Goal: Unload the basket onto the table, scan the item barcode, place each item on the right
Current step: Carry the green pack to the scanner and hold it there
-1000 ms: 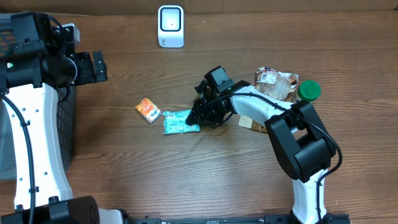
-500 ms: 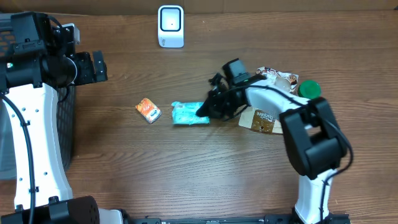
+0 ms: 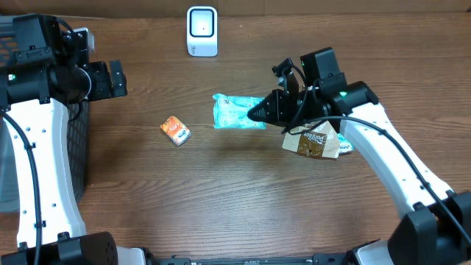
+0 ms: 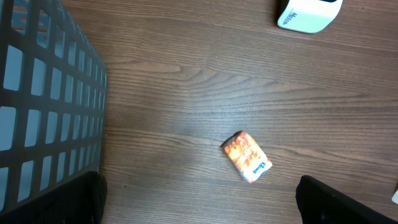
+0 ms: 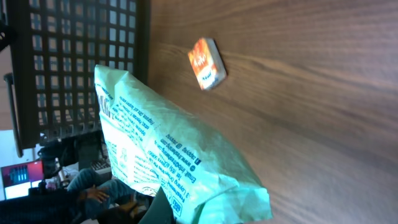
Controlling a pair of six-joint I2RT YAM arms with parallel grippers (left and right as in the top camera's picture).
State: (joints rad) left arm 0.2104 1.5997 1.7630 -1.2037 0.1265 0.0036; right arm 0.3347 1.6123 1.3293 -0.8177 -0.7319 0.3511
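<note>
My right gripper is shut on one end of a teal plastic packet and holds it off the table, left of the wrist. In the right wrist view the packet fills the lower left, printed text facing the camera, and a dark finger shows under it. The white barcode scanner stands at the back edge, up and to the left of the packet. My left gripper hangs open and empty at the far left, its fingers wide apart over bare wood.
A small orange packet lies on the table left of centre, also in the left wrist view. A brown snack bag lies under my right arm. A black mesh basket stands along the left edge.
My right gripper closed on the teal packet, lifted it off the table and carried it right and toward the back. The left arm has not moved.
</note>
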